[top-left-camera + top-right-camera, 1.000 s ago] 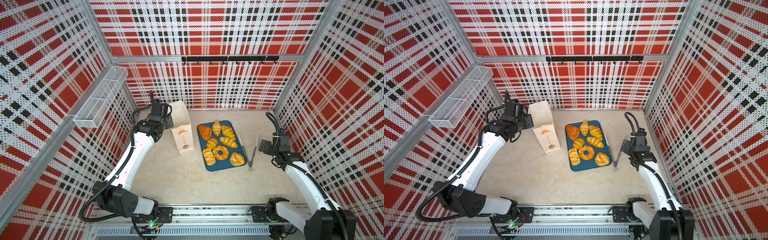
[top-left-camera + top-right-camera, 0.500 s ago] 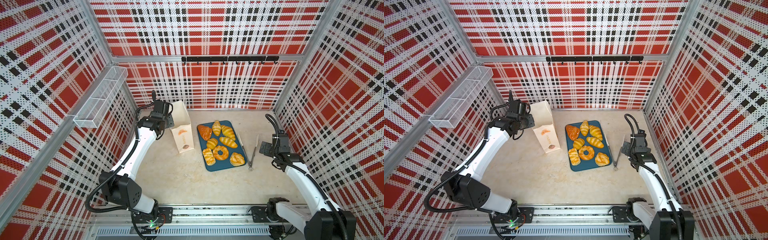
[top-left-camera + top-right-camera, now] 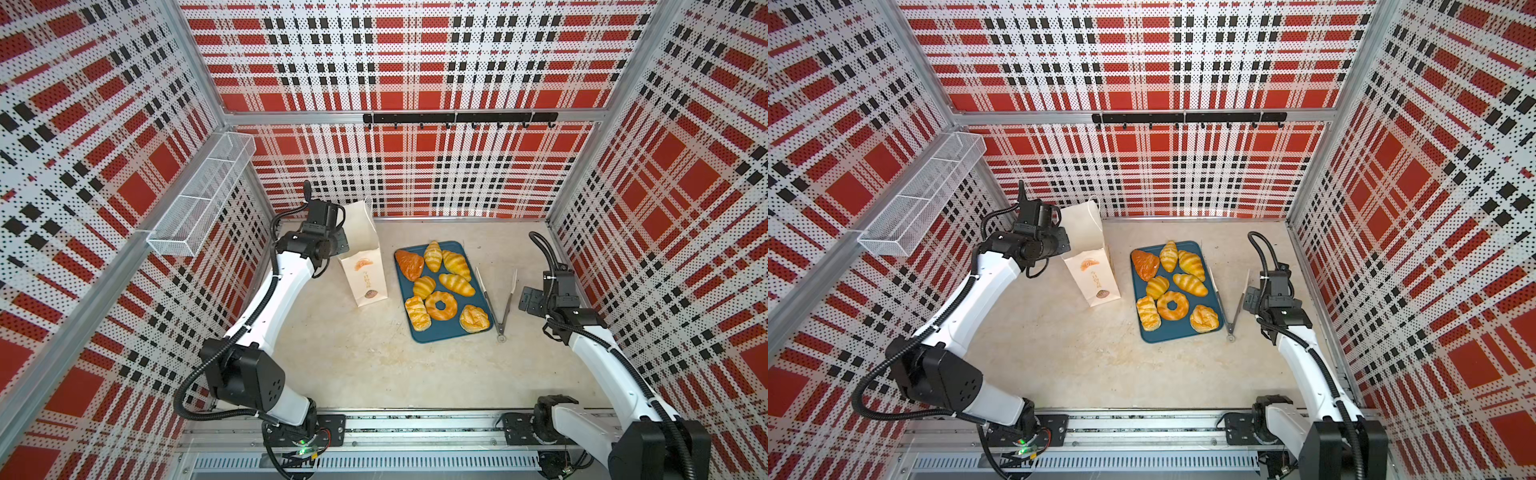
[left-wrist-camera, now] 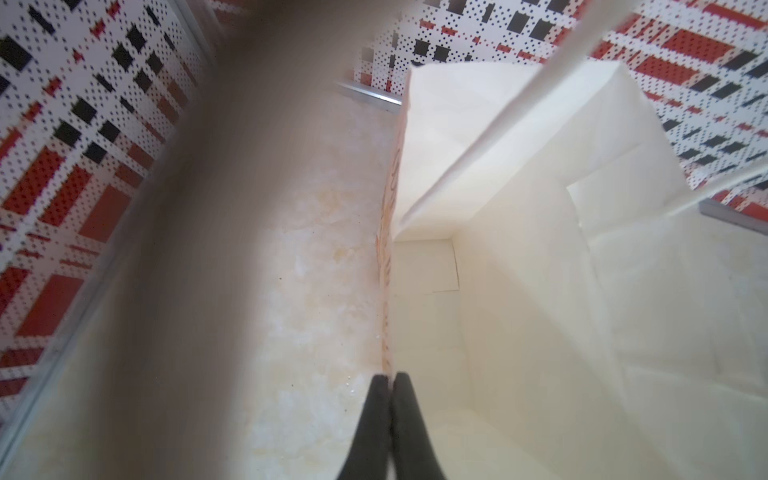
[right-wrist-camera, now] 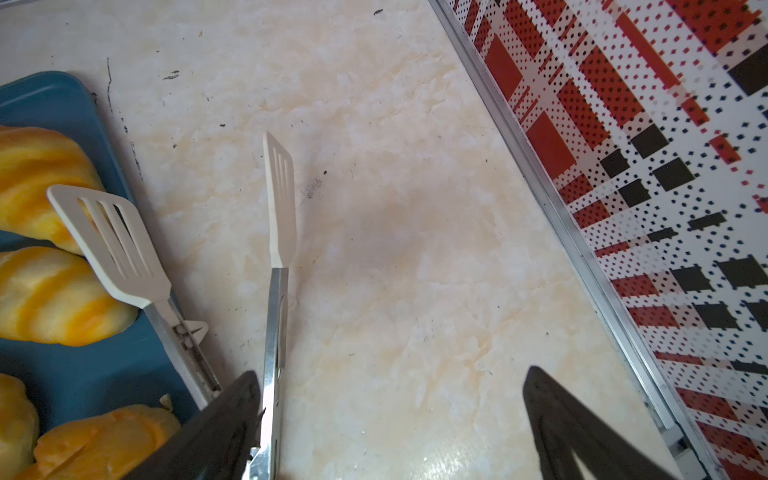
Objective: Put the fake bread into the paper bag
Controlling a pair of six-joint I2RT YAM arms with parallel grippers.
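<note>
Plaid pegboard walls box in a mottled beige table. The right gripper hangs wide open beside steel tongs lying at three o'clock of the blue tray; grasping them looks the next job. All eight glossy bread pieces sit on that tray. At its nine o'clock the stiff cream bag stands upright, left gripper pinched on its rim, steadying the mouth.

The walls wore red, white and black dotted plaid. The paper bag was cream-white with orange-brown bread prints. The fake bread shone golden-yellow, save one, far left, darker orange-brown, on a dark-blue tray. The tongs had cream tips on silver shafts.
</note>
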